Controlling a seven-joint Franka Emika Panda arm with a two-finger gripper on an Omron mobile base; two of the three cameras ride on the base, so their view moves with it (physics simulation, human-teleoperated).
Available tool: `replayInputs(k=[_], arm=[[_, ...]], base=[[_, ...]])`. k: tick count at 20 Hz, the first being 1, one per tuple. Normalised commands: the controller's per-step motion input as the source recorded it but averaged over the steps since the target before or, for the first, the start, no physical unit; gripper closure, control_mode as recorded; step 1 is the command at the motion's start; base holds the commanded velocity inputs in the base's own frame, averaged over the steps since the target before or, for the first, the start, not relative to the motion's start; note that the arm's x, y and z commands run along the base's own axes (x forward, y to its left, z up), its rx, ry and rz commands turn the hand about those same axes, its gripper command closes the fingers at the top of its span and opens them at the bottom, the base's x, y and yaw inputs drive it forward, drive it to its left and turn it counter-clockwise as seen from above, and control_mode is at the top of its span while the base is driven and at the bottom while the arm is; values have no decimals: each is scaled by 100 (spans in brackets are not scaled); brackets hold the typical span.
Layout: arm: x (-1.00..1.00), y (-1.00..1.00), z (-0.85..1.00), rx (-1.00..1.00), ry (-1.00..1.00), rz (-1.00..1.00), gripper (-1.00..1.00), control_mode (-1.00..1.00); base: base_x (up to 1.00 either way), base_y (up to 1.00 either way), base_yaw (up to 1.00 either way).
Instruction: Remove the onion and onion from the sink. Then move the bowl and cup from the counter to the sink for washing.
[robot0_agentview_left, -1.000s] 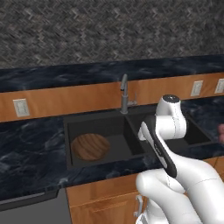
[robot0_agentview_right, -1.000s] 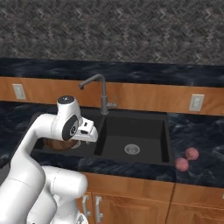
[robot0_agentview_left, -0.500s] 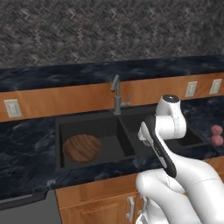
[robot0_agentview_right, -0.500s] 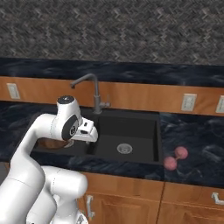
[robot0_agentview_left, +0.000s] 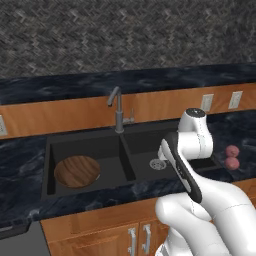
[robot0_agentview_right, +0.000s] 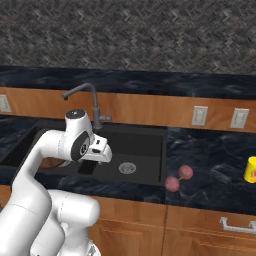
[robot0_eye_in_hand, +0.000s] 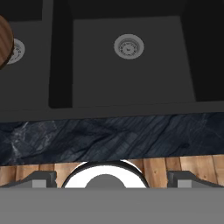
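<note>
Views shifted right, onions (robot0_agentview_right: 179, 178) on counter (robot0_agentview_right: 210, 175), bowl (robot0_agentview_left: 76, 171) in sink (robot0_agentview_left: 130, 150)

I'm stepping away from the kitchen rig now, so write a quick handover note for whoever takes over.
Gripper: open, holding nothing, above the sink's front edge.
Onions: both out, on the counter right of the sink.
Bowl: already in the left basin.
Cup: on the counter at far right.
Done: onions removed, bowl moved.
Left: carry the cup into the sink.
</note>
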Motion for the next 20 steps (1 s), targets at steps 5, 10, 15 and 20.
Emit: replayInputs(k=[5,10,15,20], arm=[[0,0,0,0,0,0,-100,100],[0,0,0,0,0,0,-100,100],[0,0,0,0,0,0,-100,100],[0,0,0,0,0,0,-100,100]], base=[[-13,-46,2],[-12,-44,1],[-10,-41,1],[-7,-40,4]])
